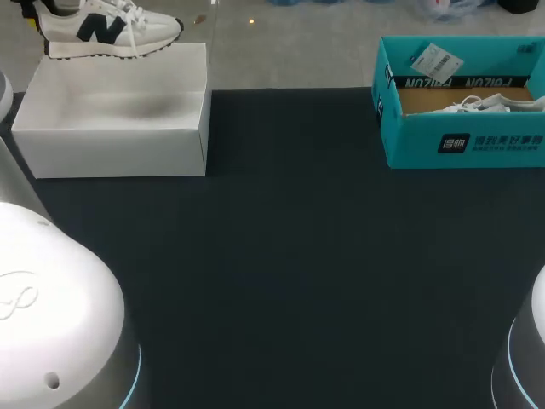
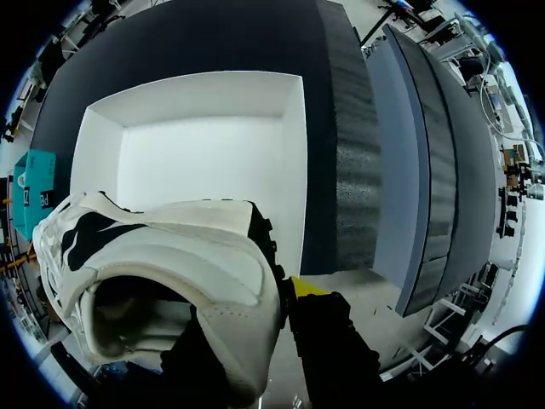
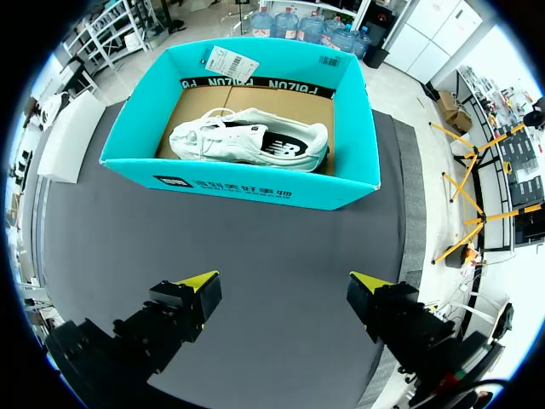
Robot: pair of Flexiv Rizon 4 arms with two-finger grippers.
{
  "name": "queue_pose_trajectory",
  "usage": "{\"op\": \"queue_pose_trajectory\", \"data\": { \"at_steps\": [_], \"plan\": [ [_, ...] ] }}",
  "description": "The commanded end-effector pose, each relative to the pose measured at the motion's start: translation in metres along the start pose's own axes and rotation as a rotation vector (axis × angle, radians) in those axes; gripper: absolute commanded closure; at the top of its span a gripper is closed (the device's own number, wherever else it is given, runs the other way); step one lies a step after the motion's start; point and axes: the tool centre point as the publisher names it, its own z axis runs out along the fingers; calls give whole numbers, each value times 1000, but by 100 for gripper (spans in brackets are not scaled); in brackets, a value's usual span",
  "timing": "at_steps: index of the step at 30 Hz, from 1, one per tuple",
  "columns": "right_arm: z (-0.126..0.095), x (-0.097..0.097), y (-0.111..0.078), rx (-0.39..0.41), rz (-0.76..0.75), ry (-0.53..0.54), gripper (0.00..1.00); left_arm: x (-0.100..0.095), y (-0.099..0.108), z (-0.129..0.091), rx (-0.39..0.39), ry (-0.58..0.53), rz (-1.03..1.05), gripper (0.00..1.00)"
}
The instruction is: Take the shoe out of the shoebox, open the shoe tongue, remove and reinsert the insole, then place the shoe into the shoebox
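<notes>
The left gripper (image 2: 274, 305) is clenched on the heel collar of a white leather sneaker with black side marks (image 2: 162, 256). One finger sits outside with its yellow tip (image 2: 306, 285) against the heel, and the other is down inside the opening. Beneath the gripper lies an open white rectangular cardboard shoebox (image 2: 204, 162), with the sneaker raised over it. The right gripper (image 3: 283, 285) is released, fingers wide apart, above the dark table (image 3: 255, 247). Ahead of it stands an open teal cardboard box (image 3: 255, 183), and a second white sneaker (image 3: 251, 141) sits upright inside.
</notes>
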Motion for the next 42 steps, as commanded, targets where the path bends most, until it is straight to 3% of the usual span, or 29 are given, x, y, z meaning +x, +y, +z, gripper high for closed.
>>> {"op": "queue_pose_trajectory", "data": {
  "at_steps": [1,20,42],
  "plan": [
    [0,0,0,-1,0,0,0,2,-3,-25,56,19,10,100],
    [0,0,0,-1,0,0,0,7,2,-59,-47,48,-19,100],
    [0,0,0,-1,0,0,0,7,2,-59,-53,33,-16,100]
  ]
}}
